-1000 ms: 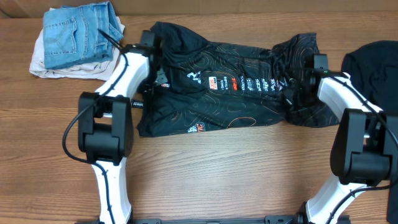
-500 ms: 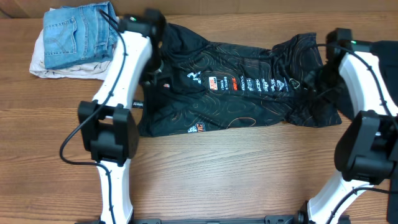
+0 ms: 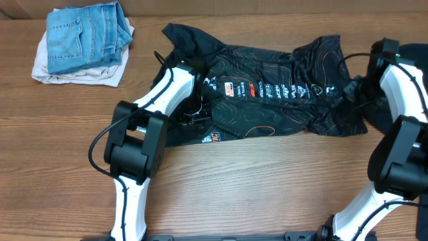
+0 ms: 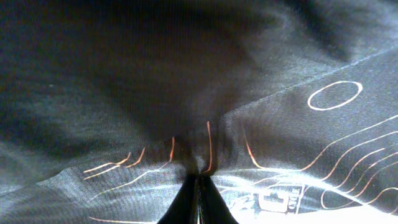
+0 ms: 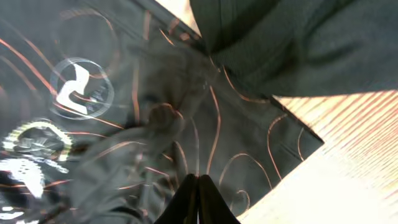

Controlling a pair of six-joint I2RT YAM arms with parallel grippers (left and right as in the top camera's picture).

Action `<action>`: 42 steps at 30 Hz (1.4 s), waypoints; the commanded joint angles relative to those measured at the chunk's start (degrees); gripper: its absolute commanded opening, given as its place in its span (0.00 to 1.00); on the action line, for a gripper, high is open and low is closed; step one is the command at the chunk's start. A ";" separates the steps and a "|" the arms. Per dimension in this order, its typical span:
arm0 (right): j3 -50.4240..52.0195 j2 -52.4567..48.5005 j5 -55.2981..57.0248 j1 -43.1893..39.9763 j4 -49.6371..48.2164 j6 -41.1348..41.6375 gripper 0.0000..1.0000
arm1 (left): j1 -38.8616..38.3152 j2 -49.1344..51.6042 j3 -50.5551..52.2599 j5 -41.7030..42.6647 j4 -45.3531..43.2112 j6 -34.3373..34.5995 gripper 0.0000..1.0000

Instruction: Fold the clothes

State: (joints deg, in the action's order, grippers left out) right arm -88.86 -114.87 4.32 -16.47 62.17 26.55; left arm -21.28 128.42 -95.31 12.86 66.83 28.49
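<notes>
Worktop (image 3: 267,194): wood grain, brown, carrying all the cloth items.
Jersey (image 3: 267,110): black with fine orange contour lines, lying across the far middle of the worktop. It is spread wide from left to right but rumpled, not flat.
Jersey, collar end: bunched and raised at the far left corner.
Jersey, logos (image 3: 267,90): a row of small white and red marks running along the middle, face up.
Left arm: reaches from the near edge onto the left part of the jersey.
Left claw (image 4: 199,177): jaws pressed fully together on a small pinch of the jersey. In the left wrist view the fabric puckers into creases that meet at the tips.
Right arm: comes in from the right edge, with its wrist over the jersey's right end.
Right claw (image 5: 198,179): jaws fully closed but empty, just above the jersey. In the right wrist view orange-lined cloth lies below the tips.
Right claw, surroundings: the jersey's edge is just beside it, with bare worktop showing past that edge.
Dark cloth (image 5: 311,43): plain, with no print, lying beyond the jersey's right edge. What garment it is I cannot tell.
Folded jeans (image 3: 83,33): light blue denim at the far left corner, well apart from the jersey.
White cloth (image 3: 47,70): under the jeans, showing along their left and near edges.
</notes>
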 commanded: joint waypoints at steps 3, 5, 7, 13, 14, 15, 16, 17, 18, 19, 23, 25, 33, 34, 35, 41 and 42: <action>4.09 -0.35 0.98 -0.74 -3.17 -0.22 0.05 | 1.95 0.81 3.50 -6.03 -1.11 1.95 0.04; 4.46 -0.37 0.98 -1.25 -3.21 -0.24 0.06 | 3.80 0.81 3.78 -6.03 -0.98 1.86 0.04; 5.29 -0.37 1.01 -1.33 -4.07 -0.26 0.07 | 7.48 0.81 4.31 -6.14 -0.48 0.79 0.04; 10.47 -0.37 -1.95 -1.33 -8.20 -0.22 0.08 | 13.51 0.81 4.46 -6.23 0.63 -3.50 0.04; 11.04 -0.37 -2.54 -1.33 -8.50 -0.24 0.07 | 13.77 0.81 4.46 -6.23 0.63 -4.04 0.04; 11.61 -0.37 -3.21 -1.33 -8.57 -0.22 0.06 | 13.84 0.81 4.46 -6.43 0.63 -4.20 0.04; 11.76 -0.37 -3.61 -1.29 -8.13 -0.22 0.04 | 13.81 0.81 4.46 -6.67 0.63 -4.15 0.04; 11.76 -0.37 -3.96 -1.27 -7.74 -0.22 0.04 | 13.81 0.81 4.46 -6.95 0.61 -4.11 0.04; 11.76 -0.37 -4.48 -1.27 -7.48 -0.22 0.04 | 13.77 0.81 4.46 -7.13 0.61 -4.11 0.04; 11.76 -0.37 -4.61 -1.27 -7.19 -0.22 0.04 | 13.77 0.81 4.46 -7.10 0.59 -4.11 0.04; 10.82 0.98 -4.61 -1.22 -4.83 -0.24 0.04 | 13.77 0.81 4.46 -7.10 0.57 -4.11 0.04; 10.78 2.82 -4.63 -1.22 -4.15 -0.26 0.04 | 13.77 0.81 4.46 -7.10 0.44 -4.11 0.05; 11.63 4.70 -12.17 -0.98 -1.25 -6.86 0.04 | 13.75 0.81 4.46 -7.08 -0.46 -4.07 0.06; 12.07 4.39 -12.17 -0.55 -1.20 -6.86 0.04 | 13.75 0.81 4.46 -7.08 -0.46 -4.07 0.07; 12.33 4.22 -12.17 -0.35 -1.31 -6.84 0.04 | 13.77 0.81 4.46 -7.08 -0.46 -4.07 0.07; 18.88 3.63 -13.40 1.03 -7.48 -4.22 0.04 | 13.77 0.81 4.46 -7.08 -0.46 -4.09 0.06; 19.58 3.63 -13.42 1.03 -8.33 -3.80 0.04 | 13.77 0.81 4.46 -7.08 -0.46 -4.09 0.06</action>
State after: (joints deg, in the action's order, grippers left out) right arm -71.59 -111.92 -8.49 -15.68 55.61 21.08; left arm -7.88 127.28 -92.90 10.92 68.27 25.28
